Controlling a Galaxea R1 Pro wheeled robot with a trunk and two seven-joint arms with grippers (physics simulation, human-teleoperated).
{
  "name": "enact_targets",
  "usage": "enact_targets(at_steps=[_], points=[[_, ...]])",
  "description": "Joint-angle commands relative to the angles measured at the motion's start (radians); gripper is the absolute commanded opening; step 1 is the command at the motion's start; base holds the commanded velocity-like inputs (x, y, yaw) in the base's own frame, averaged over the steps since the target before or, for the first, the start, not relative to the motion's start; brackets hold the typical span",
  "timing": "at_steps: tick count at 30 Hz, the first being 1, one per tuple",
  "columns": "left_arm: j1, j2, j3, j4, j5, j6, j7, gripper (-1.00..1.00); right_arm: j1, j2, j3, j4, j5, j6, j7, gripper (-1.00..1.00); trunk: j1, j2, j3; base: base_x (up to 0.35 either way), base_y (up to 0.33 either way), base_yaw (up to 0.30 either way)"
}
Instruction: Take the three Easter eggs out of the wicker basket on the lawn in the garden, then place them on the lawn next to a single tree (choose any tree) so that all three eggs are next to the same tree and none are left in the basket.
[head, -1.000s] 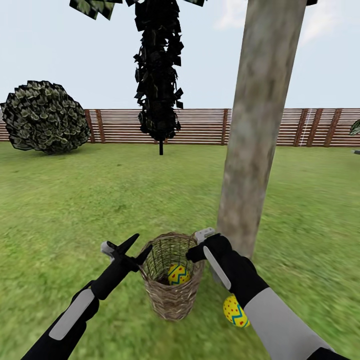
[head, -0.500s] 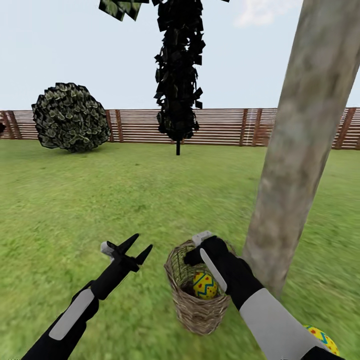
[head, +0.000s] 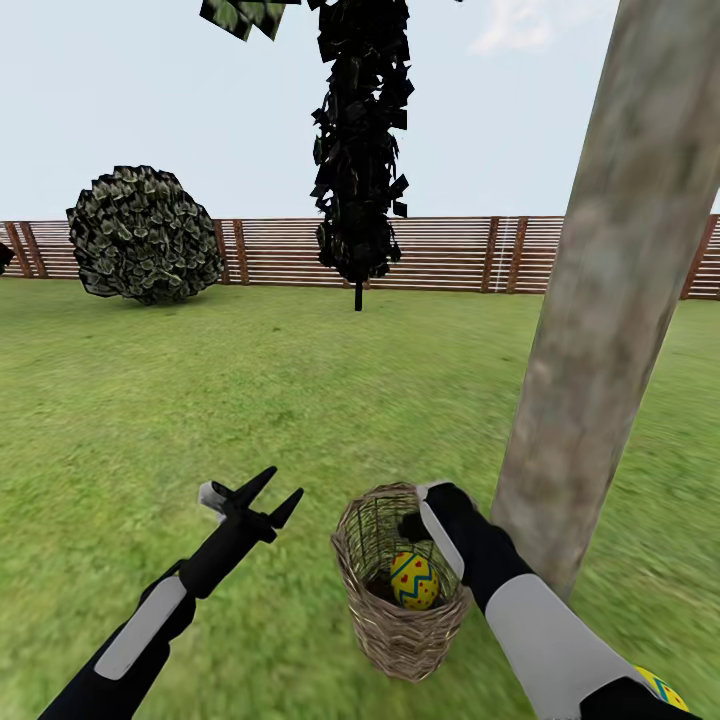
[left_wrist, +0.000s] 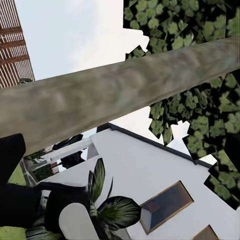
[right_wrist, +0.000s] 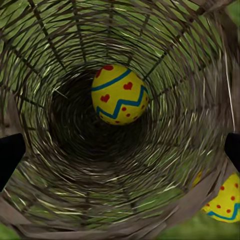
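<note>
The right gripper (head: 415, 523) is now dipping inside the wicker basket (head: 400, 630), fingers apart above the last Easter egg (head: 413, 580) lying at its bottom; the left gripper (head: 262, 497) is hovering spread and empty; another egg (head: 663, 688) is already lying beside the tree (head: 610, 300), suggesting emptying is nearly finished.

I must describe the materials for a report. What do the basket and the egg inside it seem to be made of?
The wicker basket looks like woven brown twigs with a rough matt finish: the open weave lets the grass show through, seen best in the right wrist view. The egg inside looks smooth and hard, painted yellow with a blue zigzag band and red marks; whether it is plastic or a real shell cannot be told.
</note>
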Motion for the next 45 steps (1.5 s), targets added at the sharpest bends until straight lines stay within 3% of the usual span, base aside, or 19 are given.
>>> enact_targets(at_steps=[1, 3, 8, 11, 14, 16, 28, 33, 40, 45], points=[[-0.001, 0.002, -0.001, -0.003, 0.01, 0.007, 0.0, 1.0, -0.001, 0.0, 0.003, 0.01, -0.011, -0.001, -0.007, 1.0, 0.0, 0.0, -0.001, 0.007, 0.0, 0.0], [-0.001, 0.01, 0.01, -0.008, 0.011, 0.008, -0.001, 1.0, -0.001, 0.0, 0.004, 0.031, -0.011, -0.004, -0.005, 1.0, 0.0, 0.0, -0.001, 0.116, 0.0, 0.0], [-0.001, 0.082, 0.039, -0.032, 0.017, 0.011, -0.066, 1.0, -0.012, 0.003, 0.003, 0.06, -0.019, -0.006, -0.002, 1.0, 0.0, 0.0, -0.001, 0.305, 0.0, 0.0], [-0.001, 0.096, 0.045, -0.028, 0.018, 0.013, -0.1, 1.0, -0.013, 0.003, 0.004, 0.067, -0.08, -0.002, -0.002, 1.0, 0.0, 0.0, -0.001, 0.337, 0.0, 0.0], [-0.001, 0.097, 0.047, -0.024, 0.018, 0.013, -0.107, 1.0, -0.014, 0.001, 0.004, 0.088, -0.127, 0.0, -0.001, 1.0, 0.0, 0.0, -0.001, 0.27, 0.0, 0.0], [-0.001, 0.098, 0.047, -0.023, 0.018, 0.012, -0.109, 1.0, -0.014, 0.0, 0.004, 0.093, -0.135, 0.003, -0.001, 1.0, 0.0, 0.0, -0.001, 0.089, 0.0, 0.0], [-0.001, 0.096, 0.047, -0.022, 0.019, 0.009, -0.119, 1.0, -0.014, -0.005, 0.004, 0.097, -0.14, 0.0, -0.003, 1.0, 0.0, 0.0, -0.001, 0.007, 0.0, 0.0], [-0.001, 0.095, 0.047, -0.023, 0.016, 0.009, -0.148, 1.0, -0.014, -0.005, 0.004, 0.103, -0.141, -0.003, -0.007, 1.0, 0.012, -0.022, -0.018, 0.0, 0.0, 0.0], [-0.001, 0.097, 0.047, -0.023, 0.016, 0.01, -0.151, 1.0, -0.103, 0.002, 0.004, 0.266, -0.139, -0.018, -0.006, 1.0, 0.015, -0.024, -0.045, 0.0, 0.0, 0.0], [-0.001, 0.097, 0.047, -0.021, 0.016, 0.01, -0.151, 1.0, -0.172, 0.003, 0.004, 0.385, -0.139, -0.082, -0.005, 1.0, 0.018, -0.025, -0.065, 0.0, 0.0, 0.0]])
